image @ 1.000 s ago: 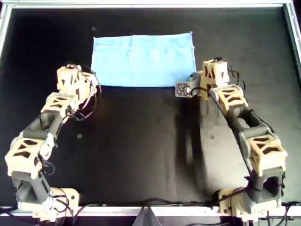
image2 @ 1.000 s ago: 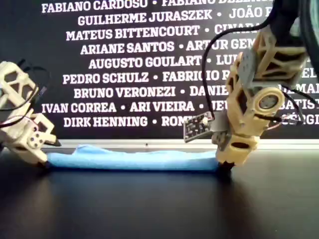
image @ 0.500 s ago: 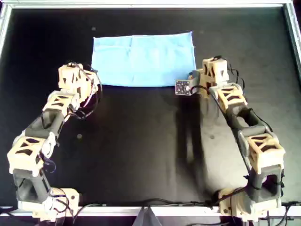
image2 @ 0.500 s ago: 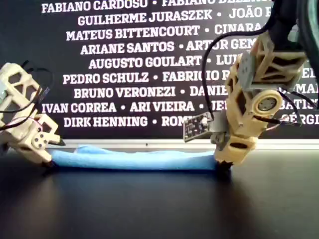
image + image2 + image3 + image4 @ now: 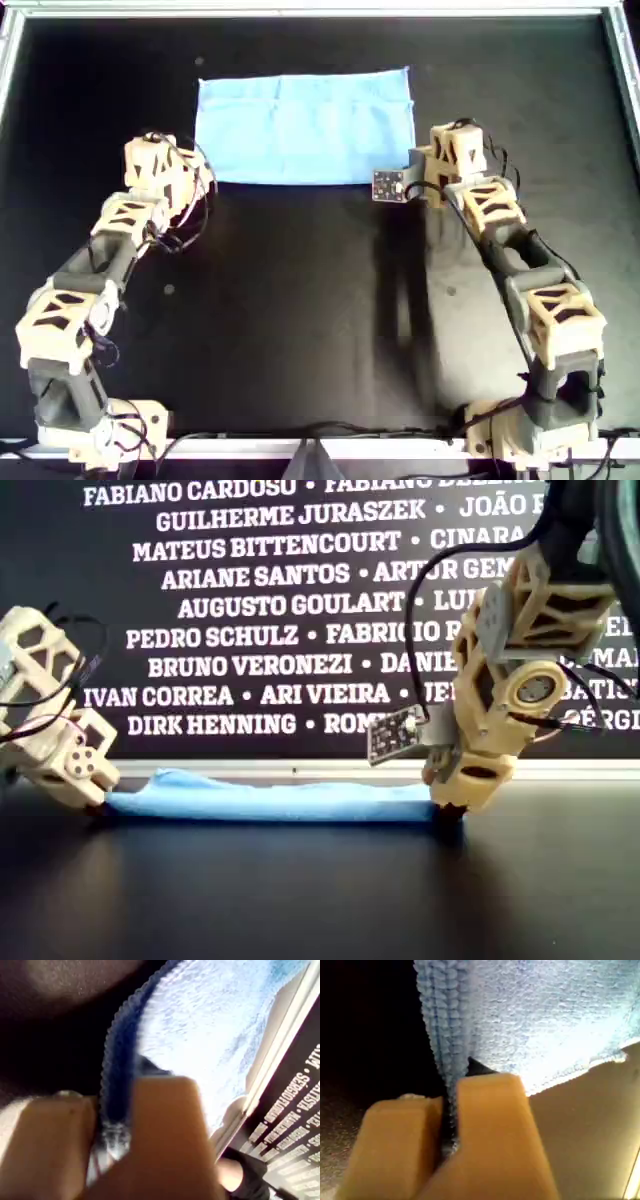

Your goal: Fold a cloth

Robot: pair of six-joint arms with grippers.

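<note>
The light blue cloth (image 5: 305, 125) lies folded into a wide rectangle at the far middle of the black table; it is a low flat strip in the exterior view (image 5: 270, 802). My first gripper (image 5: 415, 178) is at its near corner on the overhead view's right and low on the table in the exterior view (image 5: 445, 815). Its jaws are shut on the cloth's edge (image 5: 117, 1125). My second gripper (image 5: 195, 180) is at the near corner on the overhead view's left (image 5: 100, 805), also shut on the cloth's doubled edge (image 5: 449, 1110). The cloth fills part of both wrist views (image 5: 200, 1035) (image 5: 545, 1020).
A metal rail (image 5: 320, 10) frames the black table (image 5: 300, 300). A dark banner with white names (image 5: 300, 600) stands behind the far edge. A small camera board (image 5: 388, 186) sticks out beside my first gripper. Both arms reach in from the near side.
My second gripper has shifted slightly toward the exterior view's right, and the cloth's end there has moved with it. My first gripper has hardly moved.
</note>
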